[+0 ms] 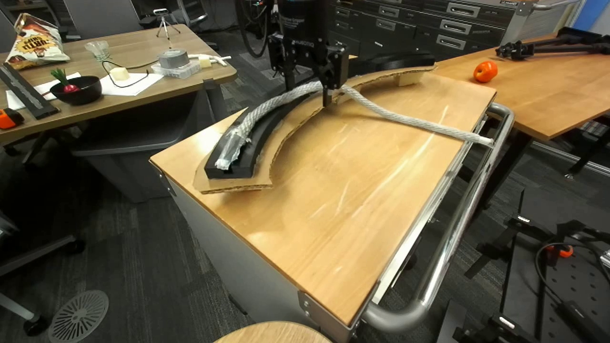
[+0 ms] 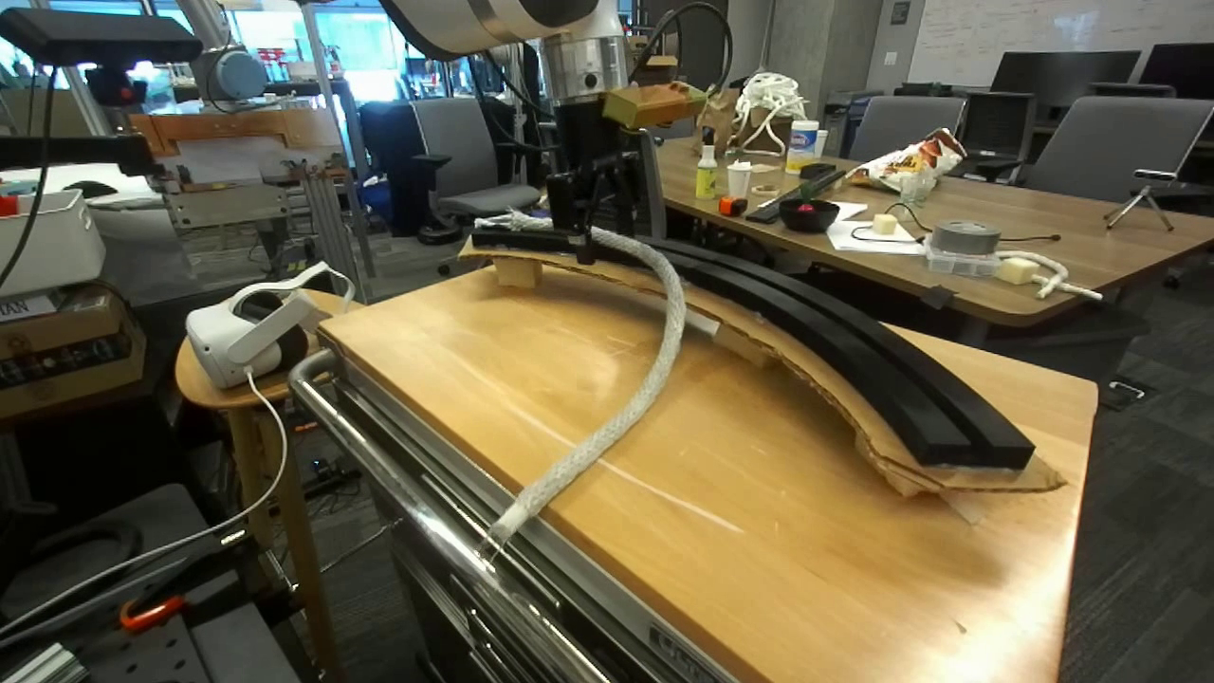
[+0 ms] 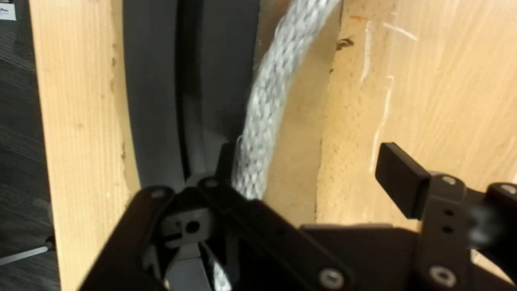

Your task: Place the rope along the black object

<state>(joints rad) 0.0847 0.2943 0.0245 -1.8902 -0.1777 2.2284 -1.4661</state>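
Note:
The black object (image 1: 259, 138) is a long grooved arc on a curved cardboard base, in both exterior views (image 2: 854, 351). The whitish rope (image 1: 405, 116) is taped at one end onto an end of the arc and follows it to my gripper. Beyond the gripper it leaves the arc and crosses the wooden top (image 2: 654, 389), its loose end at the edge by the metal rail. My gripper (image 1: 309, 95) is open over the arc's inner edge. In the wrist view (image 3: 315, 173), the rope (image 3: 266, 105) passes just inside the left finger, apart from the right finger; the groove beside it shows bare.
A shiny bent metal rail (image 1: 457, 228) runs along one edge of the wooden cart top (image 1: 343, 214). The cardboard base (image 1: 281, 147) juts out past the arc, raised on small blocks. A side table (image 1: 181, 43) with several items stands beyond the cart.

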